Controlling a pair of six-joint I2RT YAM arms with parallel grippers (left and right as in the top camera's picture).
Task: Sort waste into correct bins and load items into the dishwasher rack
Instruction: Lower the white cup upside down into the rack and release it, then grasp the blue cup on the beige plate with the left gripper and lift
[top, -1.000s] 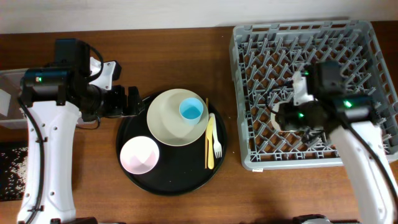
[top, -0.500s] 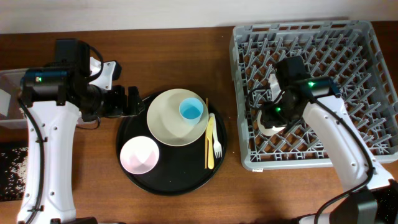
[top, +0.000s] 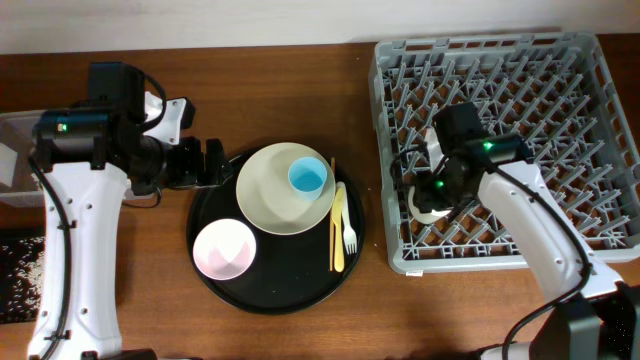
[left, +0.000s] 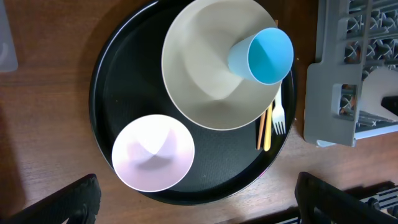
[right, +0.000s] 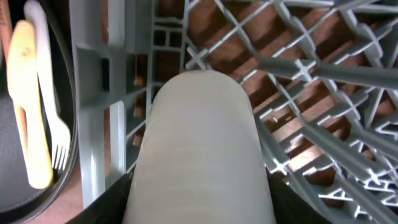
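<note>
My right gripper (top: 436, 192) (right: 199, 208) is shut on the small cream cup (top: 428, 205) (right: 199, 143), held low over the front left part of the grey dishwasher rack (top: 500, 60) (right: 93, 124). The cream plate (top: 272, 195) (left: 205, 81) lies on the round black tray and carries the small blue cup (top: 308, 177) (left: 264, 55). The pink bowl (top: 224, 249) (left: 152, 152) sits in front of it. A pale fork (top: 350, 235) (left: 278, 118), a yellow utensil and thin chopsticks (left: 260, 130) lie at the plate's right. My left gripper (top: 213, 163) (left: 198, 198) hangs open at the tray's left edge.
The round black tray (top: 290, 290) (left: 124, 74) sits mid-table. A clear tub (top: 10, 160) stands at the far left, and a shallow black bin (top: 18, 275) with white grains lies in front of it. Bare wood runs between the tray and the rack.
The right arm has carried the cream cup leftward to the rack's front left corner and lowered it among the pegs. The left arm has not moved.
</note>
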